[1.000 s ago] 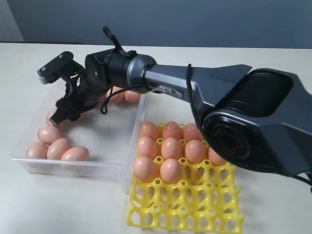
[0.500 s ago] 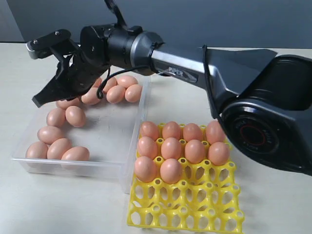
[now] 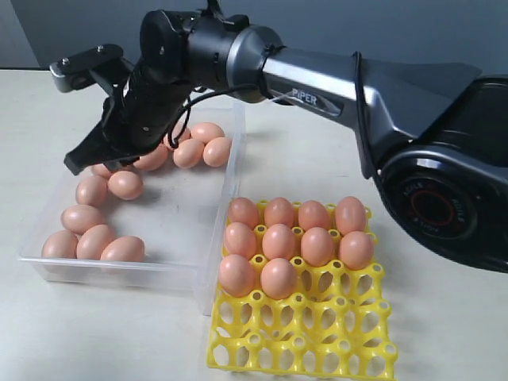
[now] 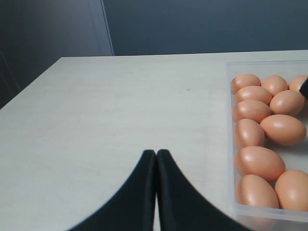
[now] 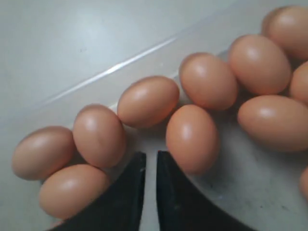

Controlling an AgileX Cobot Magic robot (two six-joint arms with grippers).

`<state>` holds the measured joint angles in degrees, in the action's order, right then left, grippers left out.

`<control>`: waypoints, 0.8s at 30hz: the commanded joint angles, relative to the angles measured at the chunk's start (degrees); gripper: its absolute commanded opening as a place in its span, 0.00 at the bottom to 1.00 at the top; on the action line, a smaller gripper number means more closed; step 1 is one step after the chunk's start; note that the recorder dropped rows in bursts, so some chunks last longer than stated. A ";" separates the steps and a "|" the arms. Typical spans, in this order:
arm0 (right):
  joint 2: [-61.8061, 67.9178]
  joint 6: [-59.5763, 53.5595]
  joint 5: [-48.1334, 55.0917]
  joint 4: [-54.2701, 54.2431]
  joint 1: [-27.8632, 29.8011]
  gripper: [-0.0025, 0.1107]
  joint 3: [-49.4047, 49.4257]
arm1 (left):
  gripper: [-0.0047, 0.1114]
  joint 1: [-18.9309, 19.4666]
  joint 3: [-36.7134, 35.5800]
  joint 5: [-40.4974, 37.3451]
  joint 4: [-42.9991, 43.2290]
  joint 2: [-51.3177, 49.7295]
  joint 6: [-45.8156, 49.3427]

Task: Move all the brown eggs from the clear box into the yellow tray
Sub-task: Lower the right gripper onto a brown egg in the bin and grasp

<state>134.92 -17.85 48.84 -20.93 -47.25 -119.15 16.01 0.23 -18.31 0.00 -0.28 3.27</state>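
We see our right pincer nearly together and empty above the brown eggs in the clear box; others sit in the yellow tray alongside; our left pincer is together over the counter

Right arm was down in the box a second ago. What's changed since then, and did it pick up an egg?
The right gripper lifted up out of the clear box and its jaws closed, but on nothing: no egg came up with it. One of the brown eggs left in the box has shifted a little, but those already in the yellow tray do not look to have moved.
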 commanded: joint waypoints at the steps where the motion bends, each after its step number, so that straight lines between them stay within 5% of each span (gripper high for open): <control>1: 1.39 -7.26 2.39 -5.58 0.78 0.36 0.03 | 0.04 -0.26 -0.23 0.63 0.00 0.28 -0.03; 5: 1.66 -8.03 -2.72 -5.70 0.78 0.54 0.03 | 0.04 -0.26 -0.23 0.63 0.00 0.28 -0.03; 24: 7.38 -9.61 -7.94 -0.07 1.91 0.50 0.03 | 0.04 -0.26 -0.23 0.63 0.00 0.28 -0.03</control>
<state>141.86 -26.65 42.64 -22.31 -45.69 -119.15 16.01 0.23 -18.31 0.00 -0.28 3.27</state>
